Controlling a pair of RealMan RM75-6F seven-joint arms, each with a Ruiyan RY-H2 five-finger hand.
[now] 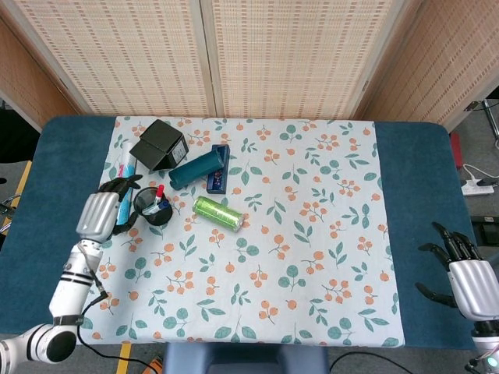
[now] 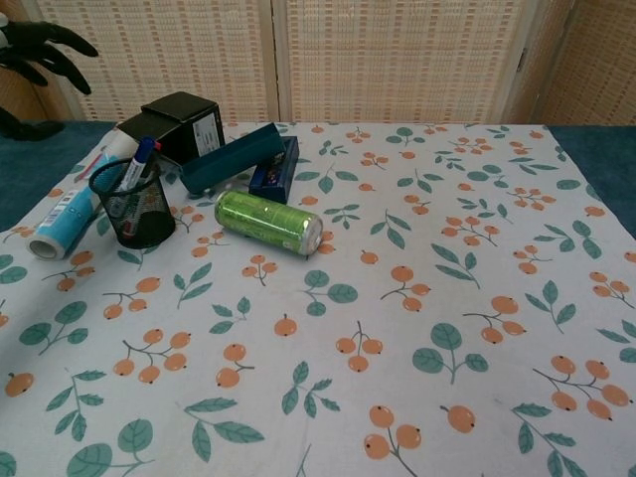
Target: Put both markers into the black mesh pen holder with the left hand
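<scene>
Both markers [image 2: 140, 165] stand tilted inside the pen holder [image 2: 133, 206], so I judge the job done. My left robot hand [image 1: 102, 213] sits just beside the holder, fingers spread, holding nothing; the right robot hand [image 1: 466, 278] idles well apart, also spread. Markers are light, stiff, slick plastic; I'd pinch one mid-barrel.

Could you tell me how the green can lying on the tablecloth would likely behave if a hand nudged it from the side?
The green can lies on its side on the tablecloth, so it would probably roll rather than slide. Its smooth, shiny wall looks slippery to grip. Rolling away from the robot, it might bump the blue box just behind it.
</scene>
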